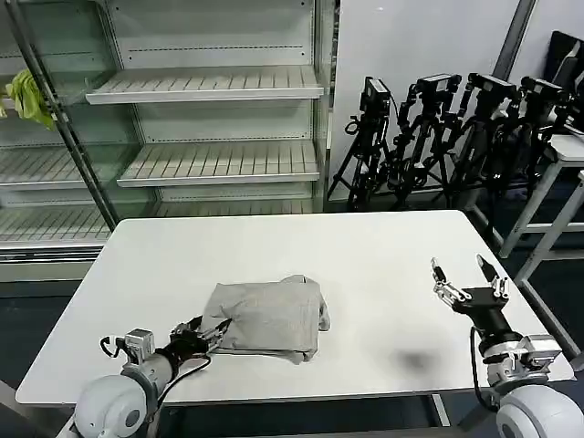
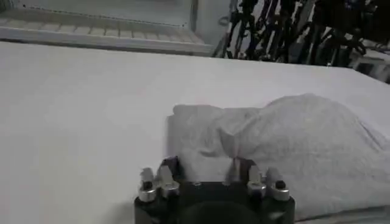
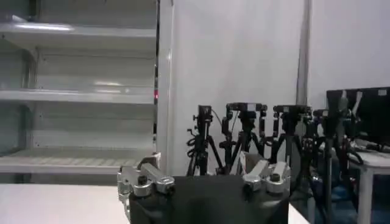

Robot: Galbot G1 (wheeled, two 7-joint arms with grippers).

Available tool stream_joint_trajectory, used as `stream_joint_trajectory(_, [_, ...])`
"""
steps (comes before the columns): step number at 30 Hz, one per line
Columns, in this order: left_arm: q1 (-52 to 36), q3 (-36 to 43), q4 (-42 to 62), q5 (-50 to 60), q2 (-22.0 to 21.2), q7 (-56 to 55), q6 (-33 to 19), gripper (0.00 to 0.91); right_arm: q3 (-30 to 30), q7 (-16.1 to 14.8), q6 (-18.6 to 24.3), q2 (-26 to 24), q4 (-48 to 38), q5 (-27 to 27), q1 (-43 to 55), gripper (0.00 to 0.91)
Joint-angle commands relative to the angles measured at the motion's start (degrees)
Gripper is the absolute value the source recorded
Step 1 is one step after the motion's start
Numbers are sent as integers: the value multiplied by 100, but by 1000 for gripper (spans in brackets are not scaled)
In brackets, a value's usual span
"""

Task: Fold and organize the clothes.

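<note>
Looking down from the head camera, I have the grey T-shirt lying as a rough folded bundle on the white table, directly ahead of my left gripper, whose tips sit at the bundle's near-left corner. Its longer side runs across the table, square to the gripper's reach. My right gripper hovers well apart on the far side of the shirt, fingers spread wide and holding nothing. So the left arm is clearly the nearer one for any next tuck or pull.

Switching to the left wrist camera, the shirt rises as a soft hump just beyond the left gripper. The jaws stand partly apart, and a small pinch of fabric seems to sit at one fingertip; I cannot tell whether it is truly gripped or only touching.

On the right wrist camera, the right gripper is open and empty, pointing at the shelving and tripods, away from the cloth.
</note>
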Motion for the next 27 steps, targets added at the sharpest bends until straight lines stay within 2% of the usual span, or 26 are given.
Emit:
stream_joint_trajectory(1, [19,-10,-8,45,-27,13,4,40,11,-1,2,12,28,3,-6,907])
stream_joint_trajectory(27, [78,-252,-69,154,-75,87,-45,40,139,-9,25,90,257,1,-198,907])
